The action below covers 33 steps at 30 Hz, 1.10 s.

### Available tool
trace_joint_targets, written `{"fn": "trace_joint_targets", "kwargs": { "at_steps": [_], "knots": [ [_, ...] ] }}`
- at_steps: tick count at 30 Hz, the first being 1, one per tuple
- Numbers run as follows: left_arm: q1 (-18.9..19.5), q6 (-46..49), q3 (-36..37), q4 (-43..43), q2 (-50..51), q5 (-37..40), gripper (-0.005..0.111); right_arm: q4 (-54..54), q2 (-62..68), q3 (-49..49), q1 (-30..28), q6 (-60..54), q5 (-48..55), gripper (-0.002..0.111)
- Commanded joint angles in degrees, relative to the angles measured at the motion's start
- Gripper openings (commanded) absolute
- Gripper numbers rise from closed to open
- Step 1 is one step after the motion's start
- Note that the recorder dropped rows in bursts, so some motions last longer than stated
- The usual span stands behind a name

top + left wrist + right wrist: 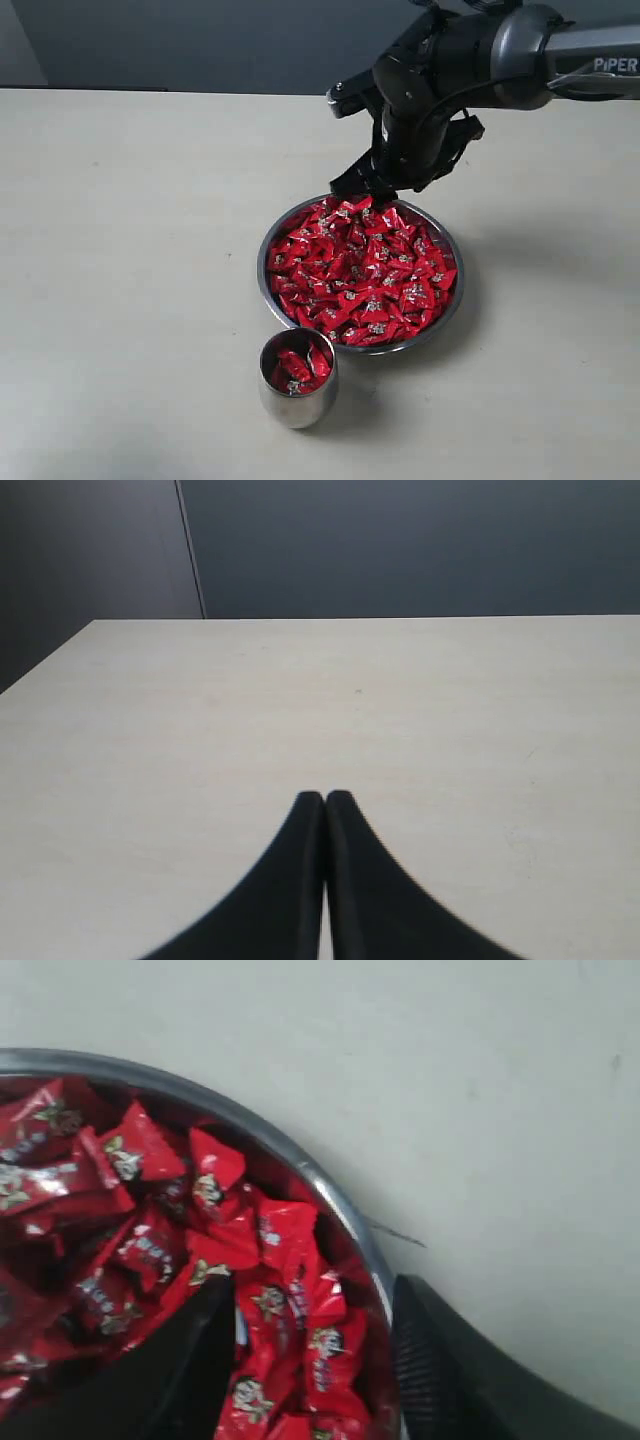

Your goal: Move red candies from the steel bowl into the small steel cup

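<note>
Exterior view: You will find the bowl (pixel 263 275) standing near the middle of the pale desk (pixel 120 250), heaped with red candies (pixel 360 270) up to its rim. The cup (pixel 296 408) stands upright just beside the bowl on the near side, close enough that the two appear to touch. It holds a few more of the candies, which reach below its rim. The right arm (pixel 520 50) reaches in from the upper right of the view. The right pincer (pixel 372 190) points downward at the far rim of the bowl, with its tips still above the topmost candies. From this angle you cannot tell how far apart its jaws stand.

Left wrist view: The left pincer (pixel 325 800) is fully closed, finger against finger, and grips nothing. It hangs over a bare stretch of desk (pixel 350 700), with a dark wall (pixel 400 540) beyond the far edge.

Right wrist view: The right pincer (pixel 315 1295) is open and holds nothing. It hovers above the rim of the bowl (pixel 330 1200). One finger (pixel 190 1360) is above the bowl, over the red candies (pixel 150 1210). The other finger (pixel 450 1370) sits outside the rim over the desk (pixel 480 1080). Several candies and a section of the rim show through the gap between them. You cannot tell whether the inner finger touches the candies.
</note>
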Motion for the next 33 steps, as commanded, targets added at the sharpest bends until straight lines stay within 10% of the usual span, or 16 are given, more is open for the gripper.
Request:
{"fn": "trace_joint_targets", "kwargs": {
  "at_steps": [1,33],
  "knots": [
    [0.1,-0.1,0.2,0.1,-0.3,-0.1,0.0,7.4,0.2,-0.4,-0.2,-4.0,-4.2,0.047],
    [0.1,-0.1,0.2,0.1,-0.3,-0.1,0.0,33.6,7.9,-2.1,-0.1,-34.7,-5.7,0.046]
  ]
}}
